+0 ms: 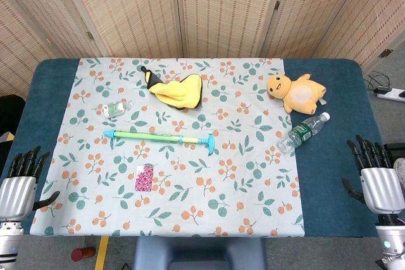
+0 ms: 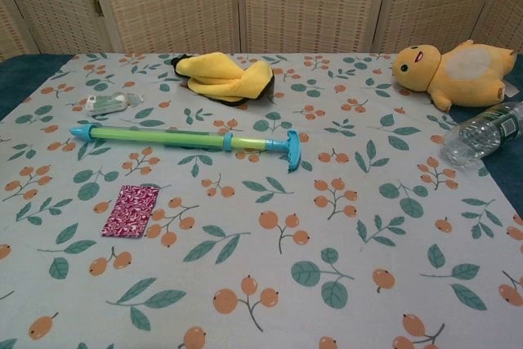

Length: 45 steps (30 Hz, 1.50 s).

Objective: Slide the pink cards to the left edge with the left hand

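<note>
Pink cards lie flat lower-centre, untouched. Left hand waits lower left, fingers apart, empty; right hand likewise, lower right.

Bright, even light (soft shadows only), both views sharp, no glare

Left hand sits low at eight o'clock in the head view, fingers straight and pointing to twelve, thumb jutting toward three, holding nothing. Right hand mirrors it at four o'clock, fingers apart, empty. Neither shows in the chest view.
</note>
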Each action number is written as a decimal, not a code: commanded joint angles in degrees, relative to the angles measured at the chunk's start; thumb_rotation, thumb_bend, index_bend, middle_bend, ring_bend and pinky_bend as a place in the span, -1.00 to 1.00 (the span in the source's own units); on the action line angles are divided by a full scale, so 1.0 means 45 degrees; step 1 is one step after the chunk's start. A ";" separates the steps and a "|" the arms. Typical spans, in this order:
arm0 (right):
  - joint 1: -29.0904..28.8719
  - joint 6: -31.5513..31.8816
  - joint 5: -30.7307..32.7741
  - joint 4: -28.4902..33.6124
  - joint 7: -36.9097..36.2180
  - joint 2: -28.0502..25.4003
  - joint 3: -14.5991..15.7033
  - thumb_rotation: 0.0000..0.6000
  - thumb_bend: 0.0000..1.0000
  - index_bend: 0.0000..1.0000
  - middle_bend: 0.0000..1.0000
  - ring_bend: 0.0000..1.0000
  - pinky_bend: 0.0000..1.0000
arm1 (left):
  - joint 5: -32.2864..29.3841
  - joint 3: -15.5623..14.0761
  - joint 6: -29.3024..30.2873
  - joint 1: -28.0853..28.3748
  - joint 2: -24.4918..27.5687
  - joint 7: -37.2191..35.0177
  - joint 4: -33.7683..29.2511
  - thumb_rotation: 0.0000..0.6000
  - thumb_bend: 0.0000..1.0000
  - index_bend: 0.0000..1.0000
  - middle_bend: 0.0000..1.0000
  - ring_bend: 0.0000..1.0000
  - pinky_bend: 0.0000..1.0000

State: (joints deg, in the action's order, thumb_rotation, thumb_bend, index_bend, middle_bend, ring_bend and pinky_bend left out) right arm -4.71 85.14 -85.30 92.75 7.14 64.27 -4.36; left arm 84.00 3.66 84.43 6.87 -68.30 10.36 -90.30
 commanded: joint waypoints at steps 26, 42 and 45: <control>0.0172 0.0158 -0.0029 0.0129 -0.0184 -0.0173 0.0073 1.00 -0.34 -1.00 -1.00 -0.99 -1.00 | 0.0173 -0.0044 -0.0144 0.0151 -0.0036 -0.0367 0.0145 1.00 -0.57 -0.73 -0.92 -1.00 -1.00; 0.0253 0.0302 0.0095 0.0404 -0.0096 -0.0338 -0.0029 1.00 -0.34 -1.00 -0.99 -0.98 -1.00 | 0.1456 0.0146 -0.2701 0.2568 0.0022 -0.1522 0.0338 1.00 -0.56 -0.64 -0.92 -1.00 -1.00; 0.0276 0.0331 0.0102 0.0449 -0.0109 -0.0374 -0.0036 1.00 -0.34 -1.00 -0.99 -0.98 -1.00 | 0.1765 0.0086 -0.3101 0.3008 -0.0090 -0.1559 0.0272 1.00 -0.56 -0.62 -0.91 -0.99 -1.00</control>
State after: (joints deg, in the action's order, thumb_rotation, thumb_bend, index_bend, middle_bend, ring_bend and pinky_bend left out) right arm -3.48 86.62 -84.85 94.77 6.66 62.59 -4.51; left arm 91.19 4.18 71.28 19.56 -68.34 3.52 -88.86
